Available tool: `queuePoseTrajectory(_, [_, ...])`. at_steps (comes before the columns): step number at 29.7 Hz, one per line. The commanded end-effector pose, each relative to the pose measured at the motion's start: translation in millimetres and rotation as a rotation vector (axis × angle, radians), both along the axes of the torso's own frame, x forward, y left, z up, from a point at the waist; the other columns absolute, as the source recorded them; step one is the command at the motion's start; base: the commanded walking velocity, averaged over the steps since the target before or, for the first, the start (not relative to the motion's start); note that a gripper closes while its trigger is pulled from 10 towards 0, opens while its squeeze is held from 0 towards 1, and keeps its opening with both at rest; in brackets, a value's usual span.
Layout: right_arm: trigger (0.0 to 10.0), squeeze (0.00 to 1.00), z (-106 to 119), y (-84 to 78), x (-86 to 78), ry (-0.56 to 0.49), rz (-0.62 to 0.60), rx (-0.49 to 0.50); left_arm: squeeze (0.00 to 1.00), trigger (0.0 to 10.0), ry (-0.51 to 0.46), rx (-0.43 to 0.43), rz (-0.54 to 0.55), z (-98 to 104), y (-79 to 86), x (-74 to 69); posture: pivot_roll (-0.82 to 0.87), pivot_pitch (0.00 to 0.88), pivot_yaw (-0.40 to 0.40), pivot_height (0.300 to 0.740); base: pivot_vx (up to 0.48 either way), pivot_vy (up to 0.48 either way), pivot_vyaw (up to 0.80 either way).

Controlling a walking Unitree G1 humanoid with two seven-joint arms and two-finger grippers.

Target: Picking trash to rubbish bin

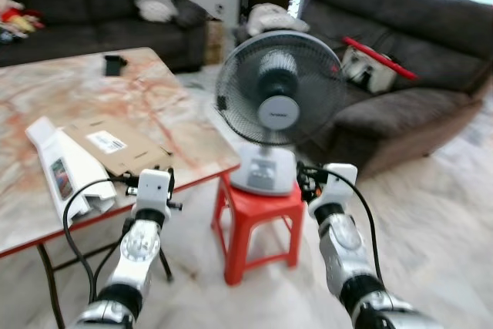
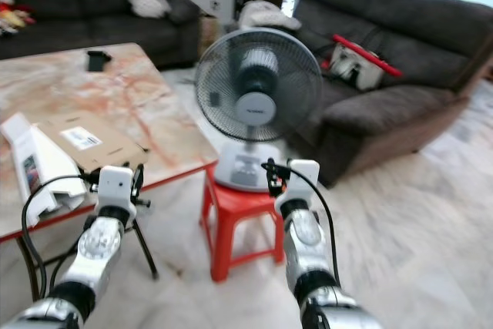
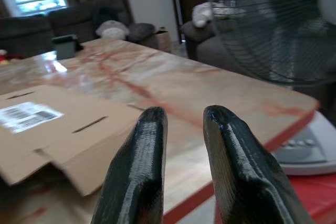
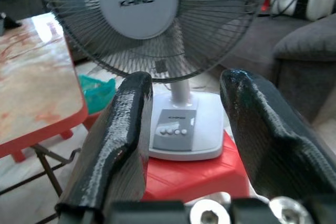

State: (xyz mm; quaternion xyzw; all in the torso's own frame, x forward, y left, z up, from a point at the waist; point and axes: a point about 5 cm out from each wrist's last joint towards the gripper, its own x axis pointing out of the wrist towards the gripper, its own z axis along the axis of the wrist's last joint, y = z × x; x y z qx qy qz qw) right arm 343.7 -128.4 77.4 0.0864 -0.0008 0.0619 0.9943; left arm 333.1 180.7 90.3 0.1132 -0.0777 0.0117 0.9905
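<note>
Cardboard (image 1: 127, 146), a flattened brown piece with a white label, lies on the marble surface (image 1: 77, 90) near its front edge, with a white box (image 1: 65, 169) just beside it at the robot's left. Left gripper (image 3: 181, 121) is raised at the surface's front edge, just short of the cardboard, its 2 fingers (image 3: 137, 166) slightly apart and holding nothing. Right gripper (image 4: 186, 95) is raised in front of the grey fan (image 1: 277, 90), fingers wide apart, empty. Fan stands on a red stool (image 1: 258, 217) just beside the surface's corner. Green bag-like item (image 4: 96, 92) sits on the floor behind the stool, can't tell what it is. Small black object (image 1: 114, 65) rests near the surface's far edge. 2 dark sofas (image 1: 400, 59) behind, the right-hand one carrying a white and red item (image 1: 373, 65).
</note>
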Motion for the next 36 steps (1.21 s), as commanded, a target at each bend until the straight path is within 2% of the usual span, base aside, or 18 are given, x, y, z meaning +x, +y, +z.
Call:
queuePoseTrajectory(1, [10.0, 0.00, 3.7, -1.3, 1.9, -0.016, 0.000, -0.001, 0.00, 10.0, -0.007, -0.001, 0.006, 2.8, 0.8, 1.8, 0.02, 0.000, -0.036, 0.740, 0.000, 0.000, 0.00])
queuePoseTrajectory(36, [10.0, 0.00, 3.3, 7.3, 1.9, -0.008, 0.024, 0.004, 0.00, 10.0, 0.012, 0.010, 0.019, 1.1, 5.0, 1.4, 0.03, 0.000, -0.035, 0.740, 0.000, 0.000, 0.00])
